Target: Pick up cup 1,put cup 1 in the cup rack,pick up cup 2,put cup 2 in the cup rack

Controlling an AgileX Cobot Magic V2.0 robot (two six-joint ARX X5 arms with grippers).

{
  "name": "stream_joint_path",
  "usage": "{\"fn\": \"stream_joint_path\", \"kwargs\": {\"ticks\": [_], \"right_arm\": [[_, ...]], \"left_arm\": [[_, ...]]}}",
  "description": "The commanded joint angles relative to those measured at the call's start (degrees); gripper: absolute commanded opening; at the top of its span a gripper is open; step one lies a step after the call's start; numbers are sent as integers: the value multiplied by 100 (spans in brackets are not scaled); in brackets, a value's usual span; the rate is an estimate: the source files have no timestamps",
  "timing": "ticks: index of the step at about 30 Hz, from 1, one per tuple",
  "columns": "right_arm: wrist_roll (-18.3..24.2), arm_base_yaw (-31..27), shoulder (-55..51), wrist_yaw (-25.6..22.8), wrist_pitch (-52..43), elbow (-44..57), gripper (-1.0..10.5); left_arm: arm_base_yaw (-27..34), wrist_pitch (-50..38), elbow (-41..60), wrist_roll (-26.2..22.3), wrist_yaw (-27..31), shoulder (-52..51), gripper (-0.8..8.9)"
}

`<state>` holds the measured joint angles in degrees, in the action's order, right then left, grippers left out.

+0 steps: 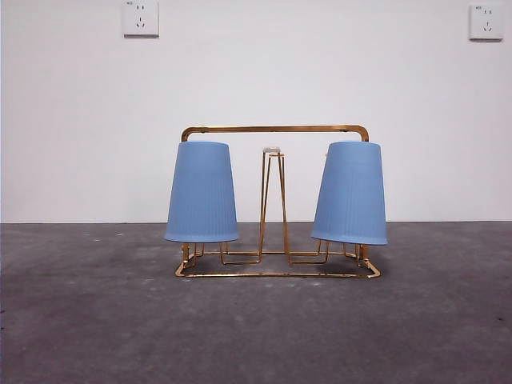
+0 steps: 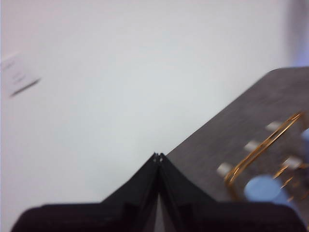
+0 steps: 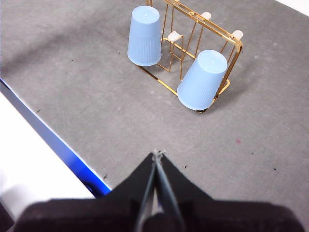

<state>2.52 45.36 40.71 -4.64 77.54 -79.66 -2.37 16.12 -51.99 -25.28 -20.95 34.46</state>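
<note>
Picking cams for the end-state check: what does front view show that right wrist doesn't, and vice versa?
Front only: the wall with two sockets, and the cup rack side-on, its handle bar spanning above both cups, a bare peg between them.

Right wrist only: the right gripper, jaws shut, apart from the rack, plus the table's blue edge and the rack's pale peg tips from above.

Both: the two blue cups, one at each end, upside down on the rack, grey tabletop.

Left gripper [image 2: 158,155] jaws closed, blurred gold cup rack [image 2: 260,151], blue cup [image 2: 263,188] beside
</note>
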Motion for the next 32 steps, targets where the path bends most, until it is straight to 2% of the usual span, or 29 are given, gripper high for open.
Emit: {"fn": "stream_joint_path", "kwargs": {"ticks": [1,7,15,24,32], "right_arm": [[-57,0,2,-17,127,15,1],[-57,0,2,-28,127,15,1],[-55,0,2,-31,127,15,1],[-57,0,2,-33,127,15,1],[-57,0,2,-33,127,15,1]], "left_arm": [[114,-343,1064,232,439,-551,-4],[223,-529,2741,721,1099,-1637,-3],[223,-538,4266,1478,1921,-2848,-4],[223,-490,5108,1910,1961,-3423,-3],[236,-538,5108,2039,1926,-3423,-3]]}}
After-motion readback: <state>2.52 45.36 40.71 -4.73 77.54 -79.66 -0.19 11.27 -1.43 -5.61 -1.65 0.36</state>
